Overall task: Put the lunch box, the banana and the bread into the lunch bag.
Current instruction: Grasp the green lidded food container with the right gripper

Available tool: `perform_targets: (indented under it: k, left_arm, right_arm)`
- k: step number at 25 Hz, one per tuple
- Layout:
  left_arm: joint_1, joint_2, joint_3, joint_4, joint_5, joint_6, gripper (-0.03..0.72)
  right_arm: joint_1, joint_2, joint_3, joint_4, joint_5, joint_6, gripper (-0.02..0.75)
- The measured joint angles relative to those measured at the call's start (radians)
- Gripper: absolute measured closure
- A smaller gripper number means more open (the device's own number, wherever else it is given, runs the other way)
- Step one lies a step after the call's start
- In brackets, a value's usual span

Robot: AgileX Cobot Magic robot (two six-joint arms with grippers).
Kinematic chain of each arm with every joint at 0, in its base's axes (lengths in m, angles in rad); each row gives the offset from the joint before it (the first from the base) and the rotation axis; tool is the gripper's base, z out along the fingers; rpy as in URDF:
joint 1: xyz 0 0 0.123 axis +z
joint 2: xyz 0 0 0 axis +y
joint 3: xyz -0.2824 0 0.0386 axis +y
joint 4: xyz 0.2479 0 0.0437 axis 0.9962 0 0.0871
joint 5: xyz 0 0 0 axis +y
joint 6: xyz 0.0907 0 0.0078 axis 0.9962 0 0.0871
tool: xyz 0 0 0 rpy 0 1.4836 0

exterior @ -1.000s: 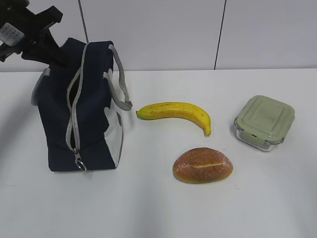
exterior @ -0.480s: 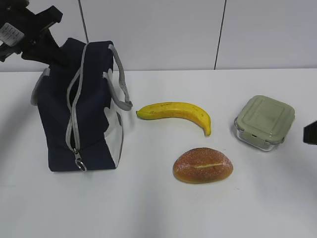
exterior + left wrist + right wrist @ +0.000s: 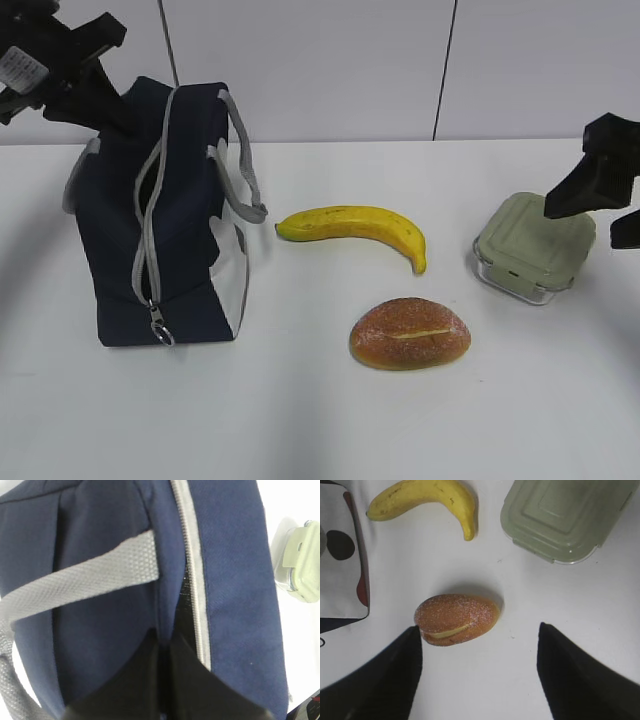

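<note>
Right gripper (image 3: 477, 672) is spread wide, fingers apart w/ bare table (image 3: 520, 605) between them. The bread (image 3: 456, 618) lies just ahead of the left-hand finger in the wrist view, nearly touching its tip, not between the fingers. Lunch box (image 3: 565, 515) is further ahead & to the right, lid on; banana (image 3: 427, 497) ahead & to the left, well apart from the gripper.

Left gripper (image 3: 162, 680) is pressed against the lunch bag (image 3: 100, 605); fingers look close together w/ a fold of navy fabric running down into the narrow slit between them. Can't tell for sure if it's pinching the fabric.

Exterior view: bag (image 3: 165, 230) stands upright at left, zipper (image 3: 150, 225) partly parted, ring pull near the bottom. Banana (image 3: 355, 227) sits in the middle, bread (image 3: 410, 333) nearer the camera, box (image 3: 533, 248) at right. Right gripper (image 3: 600, 180) hangs over the box's far right edge here, seen only as a dark shape.

The right wrist view shows the open span & the bag's spotted white side panel (image 3: 340, 555). The left wrist view shows the grey strap (image 3: 75, 587) across the bag top & the dark gap beside the zipper.
</note>
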Motion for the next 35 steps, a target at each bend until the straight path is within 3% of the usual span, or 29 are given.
perform_targets:
  k: [14,18,24,35]
  left_arm:
    - [0.000,0.000,0.000,0.000,0.001,0.001,0.688]
    - [0.000,0.000,0.000,0.000,0.002,0.003,0.688]
    - [0.000,0.000,0.000,0.000,0.003,0.016,0.688]
    - [0.000,0.002,0.000,-0.001,0.011,0.019,0.688]
  right_arm:
    - [-0.423,0.256,-0.008,0.506,0.106,-0.582,0.208]
    - [-0.459,0.348,-0.010,0.610,0.112,-0.708,0.207]
    - [-0.462,0.533,-0.011,0.721,0.114,-0.851,0.206]
    - [-0.462,0.744,-0.016,1.030,0.112,-1.145,0.206]
